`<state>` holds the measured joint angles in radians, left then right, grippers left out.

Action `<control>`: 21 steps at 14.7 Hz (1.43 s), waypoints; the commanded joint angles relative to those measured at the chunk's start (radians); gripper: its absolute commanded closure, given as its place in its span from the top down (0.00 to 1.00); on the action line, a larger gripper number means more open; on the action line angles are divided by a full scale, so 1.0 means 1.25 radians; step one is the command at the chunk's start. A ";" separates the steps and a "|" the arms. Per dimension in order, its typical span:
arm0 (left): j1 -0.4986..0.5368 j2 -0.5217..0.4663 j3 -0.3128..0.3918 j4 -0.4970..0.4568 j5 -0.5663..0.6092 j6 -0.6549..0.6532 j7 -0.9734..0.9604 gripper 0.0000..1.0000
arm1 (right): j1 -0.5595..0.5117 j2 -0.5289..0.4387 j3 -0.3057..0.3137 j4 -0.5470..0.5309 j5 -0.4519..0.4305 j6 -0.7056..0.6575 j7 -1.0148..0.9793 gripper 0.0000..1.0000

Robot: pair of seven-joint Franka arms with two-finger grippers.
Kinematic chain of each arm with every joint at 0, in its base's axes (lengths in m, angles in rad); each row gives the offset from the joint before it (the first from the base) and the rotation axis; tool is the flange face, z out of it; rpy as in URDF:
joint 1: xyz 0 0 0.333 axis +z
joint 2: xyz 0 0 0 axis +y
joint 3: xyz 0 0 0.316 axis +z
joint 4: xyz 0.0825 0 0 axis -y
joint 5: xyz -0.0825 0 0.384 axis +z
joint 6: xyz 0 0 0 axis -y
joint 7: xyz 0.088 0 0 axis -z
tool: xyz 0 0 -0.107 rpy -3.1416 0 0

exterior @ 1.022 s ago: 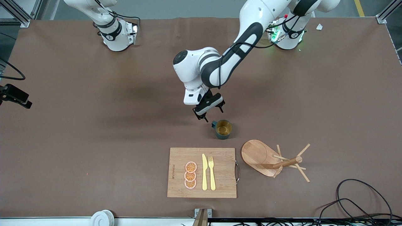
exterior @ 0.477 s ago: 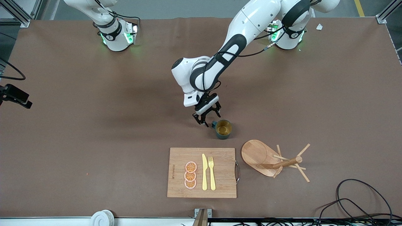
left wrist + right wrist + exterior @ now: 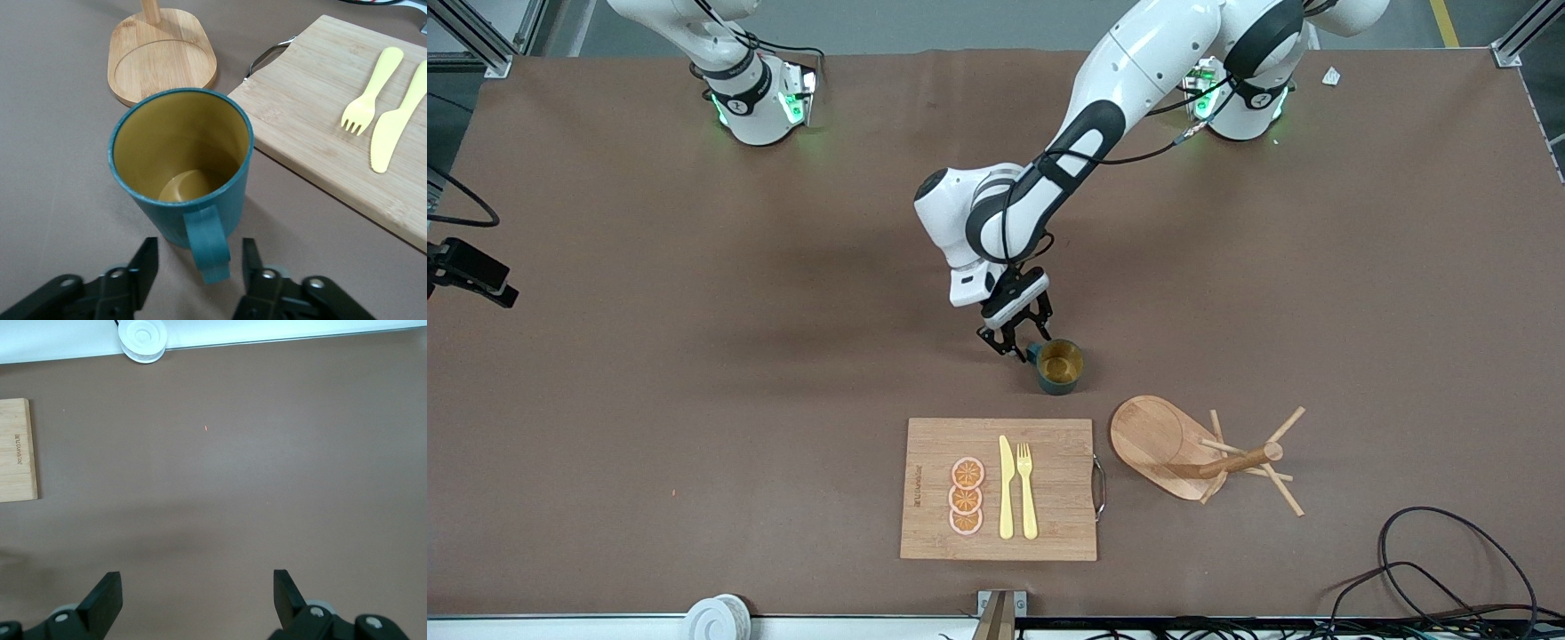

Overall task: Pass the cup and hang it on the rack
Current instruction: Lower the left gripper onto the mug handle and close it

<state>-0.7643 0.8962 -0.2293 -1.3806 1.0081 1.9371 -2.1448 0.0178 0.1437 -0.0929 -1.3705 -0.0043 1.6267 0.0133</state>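
"Where is the cup (image 3: 1060,365) now?"

"It stands upright on the brown table (image 3: 649,400), the same spot as a second ago. It has not moved. It is a bit farther from the front camera than the wooden board (image 3: 1049,524) and the rack (image 3: 1152,440)."

"And the left gripper (image 3: 1017,343)?"

"A second ago it hung higher up, away from the cup, with its fingers spread wide. Now it has come down low, right at the cup's little handle (image 3: 207,247). One finger (image 3: 143,263) is on each side of the handle."

"Is it holding the handle?"

"Not yet. The fingers have come closer together than before, but I can see a small gap on each side. So the gripper is still more than half open and nothing is held."

"What about the right gripper (image 3: 198,597)?"

"The right arm waits. Its gripper hangs over bare table, with the fingers spread wide and nothing in them. That has not changed."

"Is the rack the same?"

"Yes. It stands on its oval base with its thin pegs sticking out, no cup on it. It is beside the board, toward the left arm's end of the table."

"And on the board?"

"A yellow knife (image 3: 1006,489), a yellow fork (image 3: 1027,489) and three orange slices (image 3: 967,496). None of them has moved."
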 commanded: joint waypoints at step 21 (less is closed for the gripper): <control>0.138 -0.204 -0.008 0.072 -0.331 0.010 0.215 0.00 | -0.018 -0.009 0.014 -0.012 0.008 0.003 -0.011 1.00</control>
<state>-0.6290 0.7057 -0.2333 -1.2781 0.6812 1.9385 -1.9289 0.0176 0.1437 -0.0928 -1.3707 -0.0043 1.6267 0.0115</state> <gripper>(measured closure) 0.789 0.000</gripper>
